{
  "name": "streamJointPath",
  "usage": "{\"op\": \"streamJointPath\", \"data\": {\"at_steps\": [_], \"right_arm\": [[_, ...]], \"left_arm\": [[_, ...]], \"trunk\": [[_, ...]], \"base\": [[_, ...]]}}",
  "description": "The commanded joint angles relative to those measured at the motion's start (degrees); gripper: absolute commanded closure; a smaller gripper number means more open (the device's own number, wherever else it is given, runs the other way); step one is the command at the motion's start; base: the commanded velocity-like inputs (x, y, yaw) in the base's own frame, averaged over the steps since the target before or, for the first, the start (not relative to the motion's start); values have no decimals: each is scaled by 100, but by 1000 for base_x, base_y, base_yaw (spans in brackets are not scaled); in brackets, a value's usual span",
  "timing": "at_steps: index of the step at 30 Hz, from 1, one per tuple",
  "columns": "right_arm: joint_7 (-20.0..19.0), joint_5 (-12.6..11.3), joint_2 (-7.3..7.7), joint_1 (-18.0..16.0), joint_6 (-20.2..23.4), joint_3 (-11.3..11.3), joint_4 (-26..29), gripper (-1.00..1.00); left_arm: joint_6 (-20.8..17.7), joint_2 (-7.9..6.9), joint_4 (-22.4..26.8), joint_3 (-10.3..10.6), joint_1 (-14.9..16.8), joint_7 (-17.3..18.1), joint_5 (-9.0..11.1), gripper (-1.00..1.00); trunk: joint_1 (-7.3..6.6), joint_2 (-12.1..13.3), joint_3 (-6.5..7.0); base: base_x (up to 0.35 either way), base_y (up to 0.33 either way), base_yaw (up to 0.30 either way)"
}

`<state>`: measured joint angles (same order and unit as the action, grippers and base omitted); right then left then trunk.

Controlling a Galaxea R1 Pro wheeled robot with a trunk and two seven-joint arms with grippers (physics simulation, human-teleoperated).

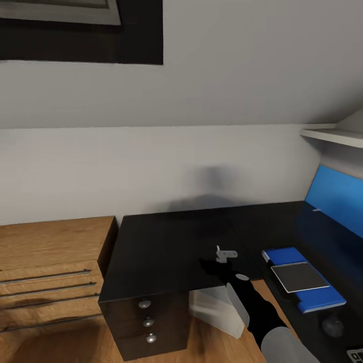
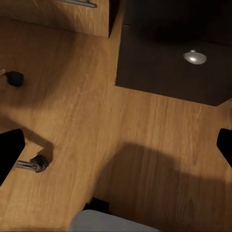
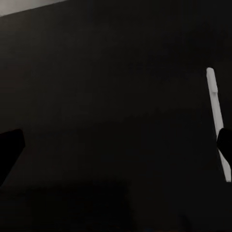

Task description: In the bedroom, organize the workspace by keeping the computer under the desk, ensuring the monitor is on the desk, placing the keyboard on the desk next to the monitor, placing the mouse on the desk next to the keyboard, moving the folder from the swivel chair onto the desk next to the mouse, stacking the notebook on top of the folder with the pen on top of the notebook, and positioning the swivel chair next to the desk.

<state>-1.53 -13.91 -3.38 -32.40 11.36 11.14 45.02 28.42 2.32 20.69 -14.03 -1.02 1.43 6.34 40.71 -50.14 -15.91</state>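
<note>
The tabletop point(image 1: 166, 242) is a matte black slab bent in an L, smooth and almost without reflection, carried at its near corner by a dark block of three drawers point(image 1: 147, 322) with round silver knobs. On its right wing lies the folder point(image 1: 315, 298), a flat bright blue rectangle, and on top of it the notebook point(image 1: 299, 276), a thin grey pad with a pale edge. Just beyond the folder's near end sits the mouse point(image 1: 333, 324), small, dark and rounded.

The right hand point(image 1: 218, 264), black and hard-edged on a glossy black and grey arm, hovers over the inner corner of the tabletop; its fingers stand apart in the right wrist view, grasping nothing. The pen point(image 3: 217, 123), a slim white stick, lies on the black surface beside one fingertip.

The left hand point(image 2: 116, 145) is also spread and holds nothing, over the warm, grained wood floor point(image 2: 96, 125).

A light wooden chest point(image 1: 48, 272) stands left of the desk. Plain grey walls point(image 1: 151, 166) meet a sloped ceiling, and a blue panel point(image 1: 338, 199) lines the right wall.
</note>
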Motion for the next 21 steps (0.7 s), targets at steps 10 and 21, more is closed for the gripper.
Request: {"op": "streamJointPath", "data": {"at_steps": [10, 21], "right_arm": [[-11, -21, 29, -3, 28, -5, 6, -100], [108, 10, 50, -3, 77, -18, -22, -100]], "left_arm": [[3, -3, -4, -2, -3, 15, 60, -100], [1, -4, -10, -3, -3, 15, 60, -100]], "trunk": [[1, -5, -6], [1, -5, -6]], "base": [[0, 0, 138], [0, 0, 13]]}}
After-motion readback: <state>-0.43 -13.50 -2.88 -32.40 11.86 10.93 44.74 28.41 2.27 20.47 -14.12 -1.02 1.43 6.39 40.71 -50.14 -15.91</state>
